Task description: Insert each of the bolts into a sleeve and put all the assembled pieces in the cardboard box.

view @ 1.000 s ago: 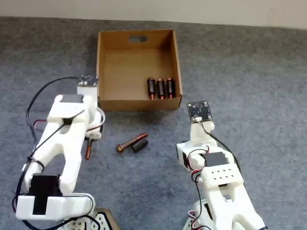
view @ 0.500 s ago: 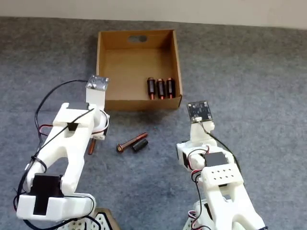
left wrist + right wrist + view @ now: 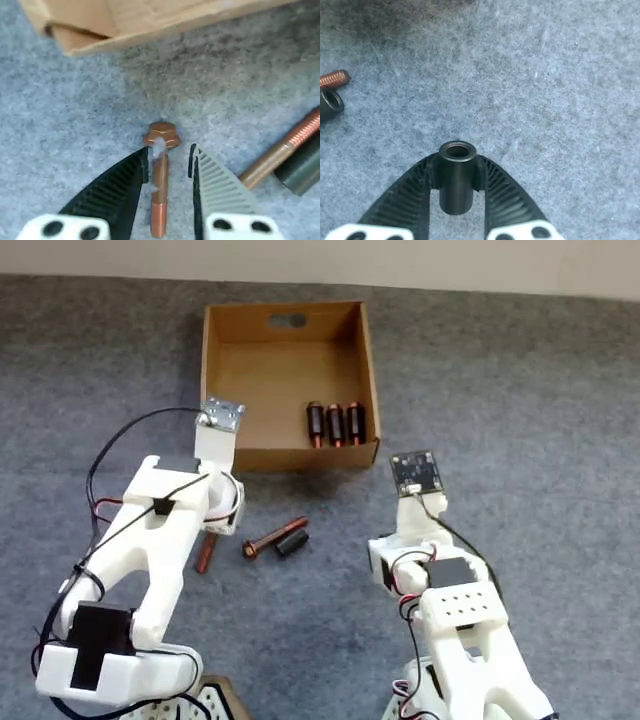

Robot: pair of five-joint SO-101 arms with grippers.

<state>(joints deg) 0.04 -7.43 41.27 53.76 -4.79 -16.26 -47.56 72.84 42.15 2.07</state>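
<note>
Evidently mid-assembly: the left gripper (image 3: 167, 155) is part open around a copper hex-head bolt (image 3: 160, 190), the right gripper (image 3: 456, 162) clasps a black cylindrical sleeve (image 3: 456, 195); next, I'd say, grip the bolt and line up tip with bore

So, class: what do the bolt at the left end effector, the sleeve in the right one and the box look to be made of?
The bolt: likely copper-plated metal, by its reddish sheen. The sleeve: matte black, plastic or coated metal; can't tell. The box: brown cardboard, with raw, dull walls.
</note>
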